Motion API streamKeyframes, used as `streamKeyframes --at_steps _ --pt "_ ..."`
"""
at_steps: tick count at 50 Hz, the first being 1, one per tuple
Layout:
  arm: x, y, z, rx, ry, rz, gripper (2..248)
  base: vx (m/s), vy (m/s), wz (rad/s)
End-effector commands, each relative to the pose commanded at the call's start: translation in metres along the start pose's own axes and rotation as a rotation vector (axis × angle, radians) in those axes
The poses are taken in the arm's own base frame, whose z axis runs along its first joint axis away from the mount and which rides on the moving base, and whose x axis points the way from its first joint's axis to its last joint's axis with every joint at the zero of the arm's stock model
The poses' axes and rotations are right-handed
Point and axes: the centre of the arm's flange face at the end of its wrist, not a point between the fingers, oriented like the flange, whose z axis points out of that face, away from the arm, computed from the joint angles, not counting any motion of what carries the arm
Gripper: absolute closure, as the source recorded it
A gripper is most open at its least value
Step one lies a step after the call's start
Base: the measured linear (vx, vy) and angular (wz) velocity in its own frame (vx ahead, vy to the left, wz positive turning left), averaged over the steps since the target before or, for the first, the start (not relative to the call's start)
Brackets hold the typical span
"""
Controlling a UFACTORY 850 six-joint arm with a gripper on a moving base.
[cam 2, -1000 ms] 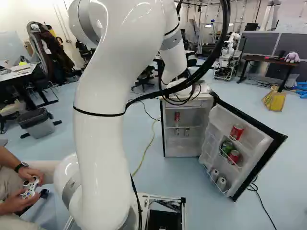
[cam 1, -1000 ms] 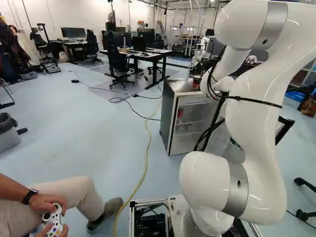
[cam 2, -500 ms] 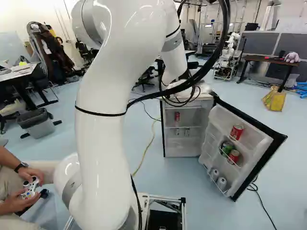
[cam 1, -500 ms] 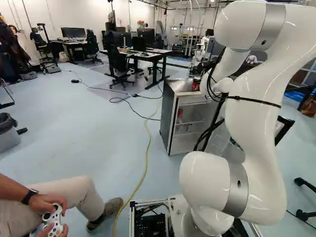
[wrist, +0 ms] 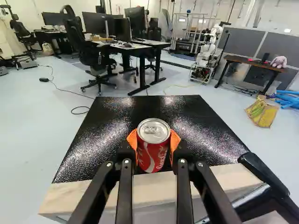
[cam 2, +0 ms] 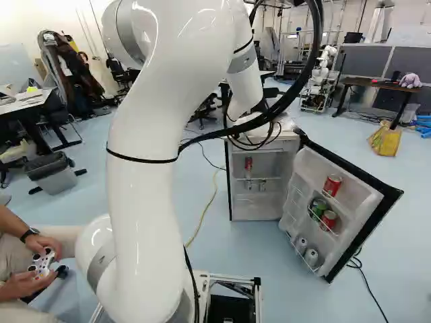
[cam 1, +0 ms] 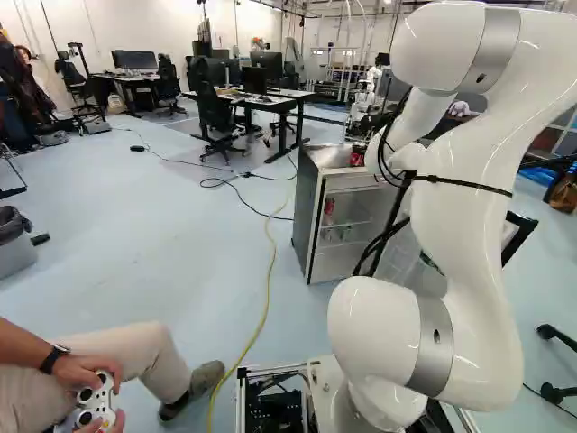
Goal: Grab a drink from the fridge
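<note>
gripping noted: gripper [wrist: 153, 140] clamped on red can [wrist: 153, 156], orange pads [wrist: 132, 139] on both sides, can upright. position: over the black top [wrist: 105, 144] of the fridge [cam 1: 307, 212], near its pale front edge [wrist: 154, 186]; contact with the top, cannot tell. door [cam 2: 361, 214] stands open, more cans [cam 2: 332, 185] on its racks. white arm [cam 2: 145, 202] reaches ahead to the fridge.

Robotics lab, 1 white arm [cam 2: 145, 215], another robot [wrist: 205, 56], desks [wrist: 156, 43] with monitors [wrist: 96, 24], office chairs [wrist: 80, 39], grey partitions [wrist: 280, 46]
</note>
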Motion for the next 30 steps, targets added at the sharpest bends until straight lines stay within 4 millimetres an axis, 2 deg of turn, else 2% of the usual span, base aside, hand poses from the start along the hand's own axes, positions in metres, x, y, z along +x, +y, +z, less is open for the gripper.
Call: streamKeyframes --at_steps 30 --pt "-0.0053 -0.0001 0.0021 0.002 -0.008 0.003 162 0.000 0.000 0.000"
